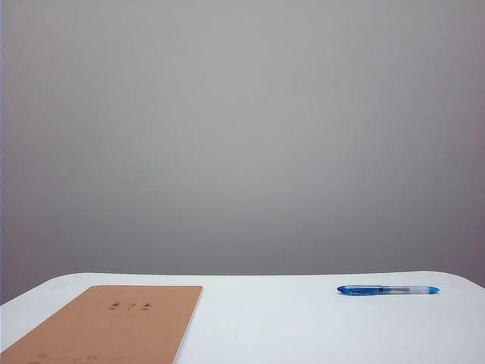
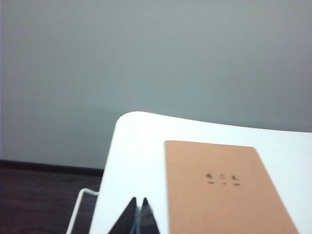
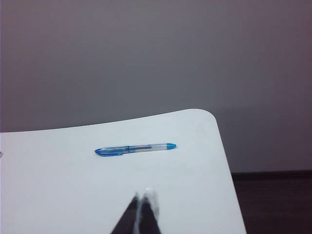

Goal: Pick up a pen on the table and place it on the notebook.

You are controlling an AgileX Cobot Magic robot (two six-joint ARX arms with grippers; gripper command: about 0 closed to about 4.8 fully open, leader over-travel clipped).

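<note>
A slim blue pen (image 1: 388, 290) lies sideways across the white table (image 1: 303, 326), dark cap toward the tan notebook (image 1: 114, 326). It sits well ahead of the right gripper (image 3: 143, 197), whose fingers are pressed together and empty. The left gripper (image 2: 138, 201), fingers likewise together, hovers beside the notebook.

Neither arm shows in the exterior view. Left two-finger gripper with dark tapered fingers (image 2: 138, 217): only the fingertips (image 2: 129, 218) appear in the left wrist view, pressed together, nothing between them, pointing roughly level. Right two-finger gripper with dark tapered fingers (image 3: 142, 213): same picture in the right wrist view, tips (image 3: 130, 217) meeting, one tip catching a bright highlight, jaws closed and empty. Wrists and arm links are out of sight in every view.
</note>
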